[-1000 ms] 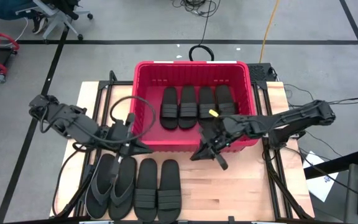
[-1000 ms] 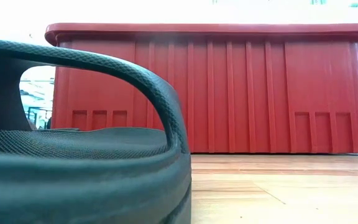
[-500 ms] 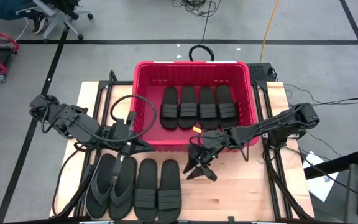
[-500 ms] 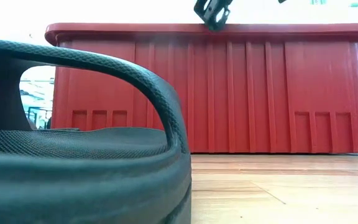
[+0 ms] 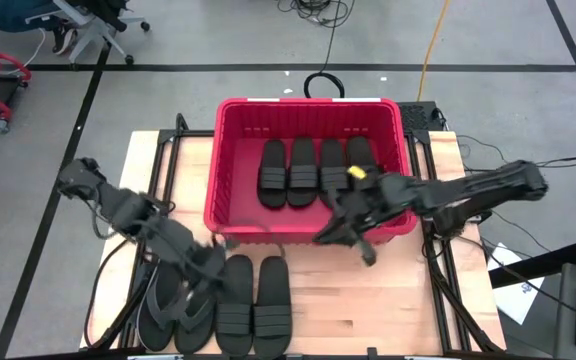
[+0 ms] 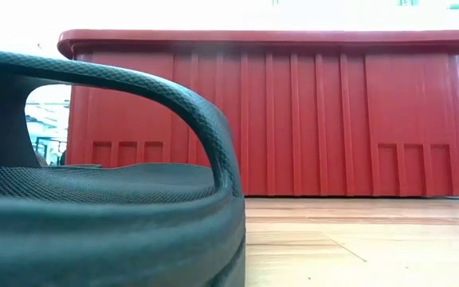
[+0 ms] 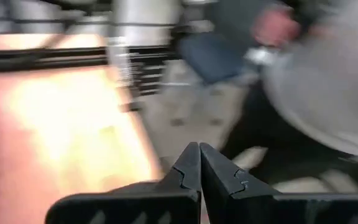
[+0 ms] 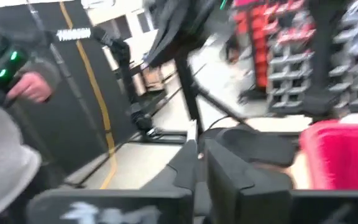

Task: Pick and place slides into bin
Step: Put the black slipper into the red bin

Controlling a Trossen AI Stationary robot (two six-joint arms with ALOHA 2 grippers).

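In the lower left of the high view, the closed, empty left end effector (image 5: 211,268) hovers high above four slides (image 5: 253,305) lying lengthwise up-down, nearer than the closed right end effector (image 5: 346,232).

Blk slide (image 6: 94,191) close up front; red bin (image 6: 293,112) behind.

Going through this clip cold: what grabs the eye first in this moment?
The large red rectangular plastic bin at the table's far middle stands out, with four black band-strap slides lined up inside. Four more black slides lie in a row on the wooden table in front of it, towards the left, two of them thong-strapped. The left hand hangs high over that row, fingers shut, while the right hand hovers at the bin's near right wall.
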